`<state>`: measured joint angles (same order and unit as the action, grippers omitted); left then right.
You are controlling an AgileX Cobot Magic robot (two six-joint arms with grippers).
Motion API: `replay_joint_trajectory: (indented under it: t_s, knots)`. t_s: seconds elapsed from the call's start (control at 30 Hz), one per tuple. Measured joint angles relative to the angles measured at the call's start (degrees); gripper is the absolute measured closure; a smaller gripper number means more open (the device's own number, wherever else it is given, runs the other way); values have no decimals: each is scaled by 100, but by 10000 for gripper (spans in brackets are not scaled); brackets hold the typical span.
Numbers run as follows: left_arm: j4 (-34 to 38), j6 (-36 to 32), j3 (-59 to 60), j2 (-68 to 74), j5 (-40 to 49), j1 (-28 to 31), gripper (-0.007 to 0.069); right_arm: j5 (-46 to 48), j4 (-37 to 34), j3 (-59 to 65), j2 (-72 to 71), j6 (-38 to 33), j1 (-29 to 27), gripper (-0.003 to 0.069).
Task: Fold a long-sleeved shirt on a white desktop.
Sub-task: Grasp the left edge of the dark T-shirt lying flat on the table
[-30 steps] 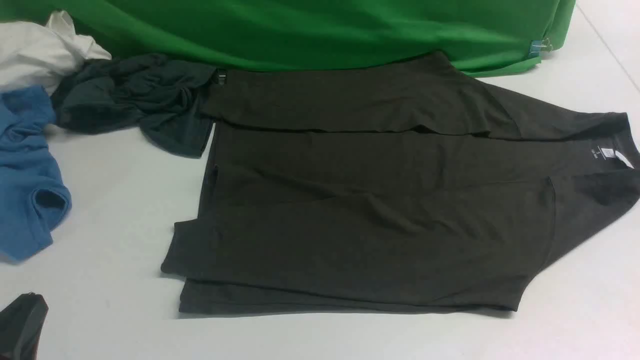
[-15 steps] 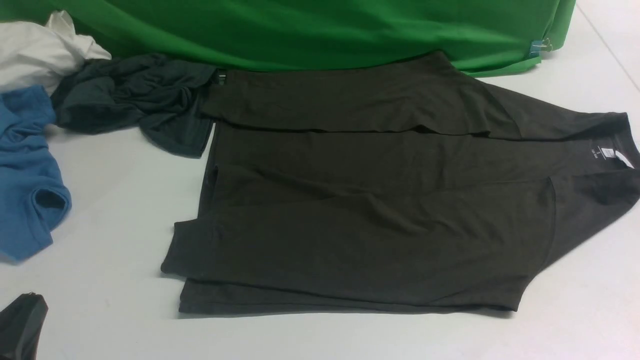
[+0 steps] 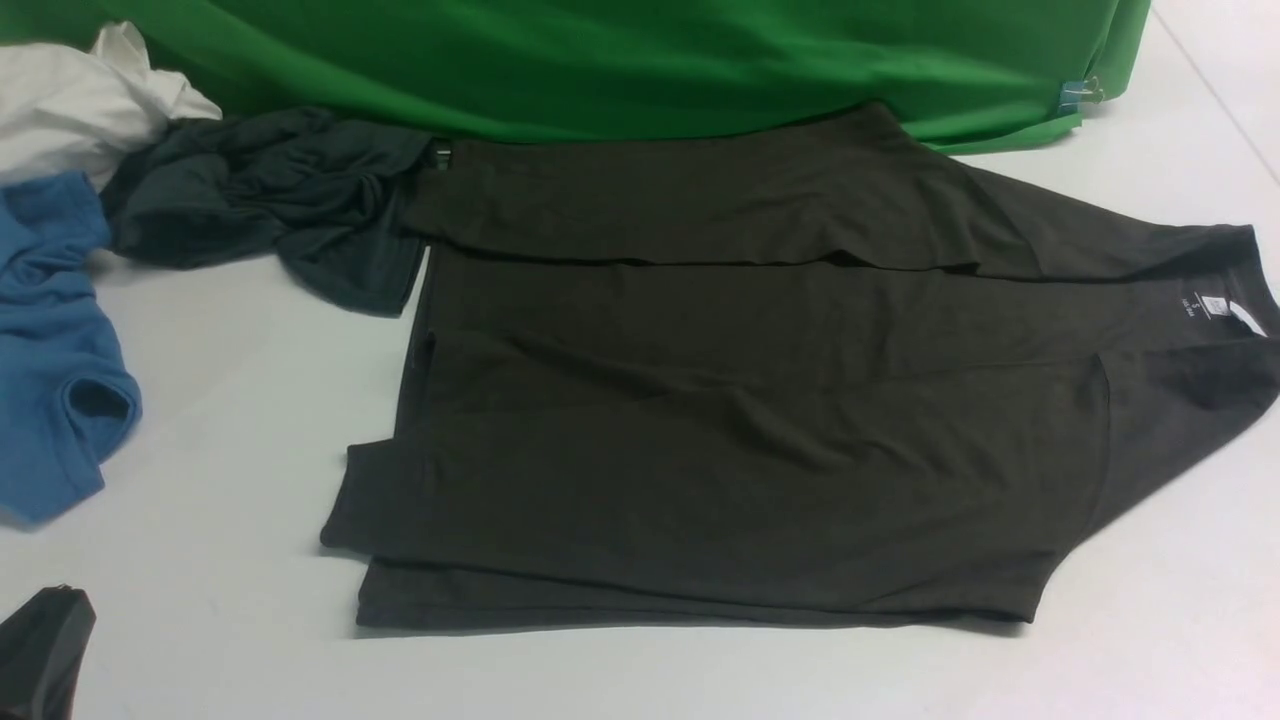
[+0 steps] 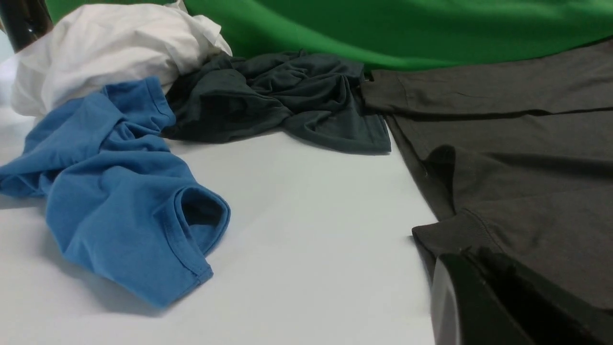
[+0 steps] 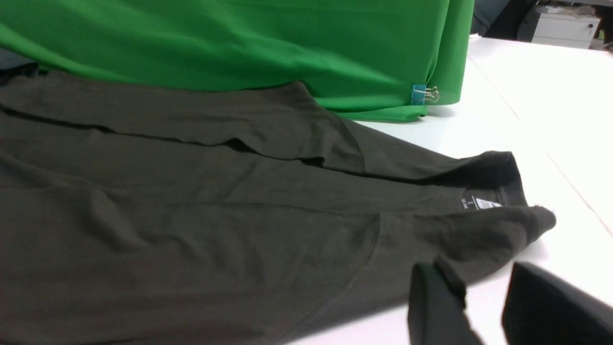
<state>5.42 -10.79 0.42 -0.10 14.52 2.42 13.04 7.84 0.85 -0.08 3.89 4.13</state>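
- Nothing has shifted in the last second; shirt point(image 3: 720, 400) lies mid-worktop point(image 3: 220, 420), sides folded in, collar point(image 3: 1245, 275) right.
- Right claw point(image 5: 481, 275) gapes empty beside the collar; left claw point(image 4: 459, 273) is closed, by the other end.
- Pinch every layer, I'd say, then carry across squarely.
- Smooth white surface; green cloth point(image 3: 600, 60) behind, spare clothes point(image 3: 270, 200) left.

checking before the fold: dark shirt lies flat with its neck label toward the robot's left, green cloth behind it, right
No: the neck label is toward the robot's right, as the front view shows. The long-sleeved shirt does lie flat, green cloth behind it.
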Motion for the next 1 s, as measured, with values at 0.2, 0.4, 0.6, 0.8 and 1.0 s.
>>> replay_joint_trajectory:
  t_s: [0.2,0.4,0.6,0.8,1.0]
  knots:
    - [-330,0,0,0,-296,0,603,4,6,0,0,-278,0,419]
    - [-161,131,0,0,-1452,0,603,-249,-12,0,0,-296,0,419]
    - [734,1200,0,0,-2608,0,603,-2056,-33,0,0,922,0,419]
    - [895,2415,-19,-5,-4031,0,603,-3935,-44,0,-1,1938,0,419]
    - [736,2798,-1412,-12,-3395,0,603,-4737,-44,-113,-6,3019,0,419]
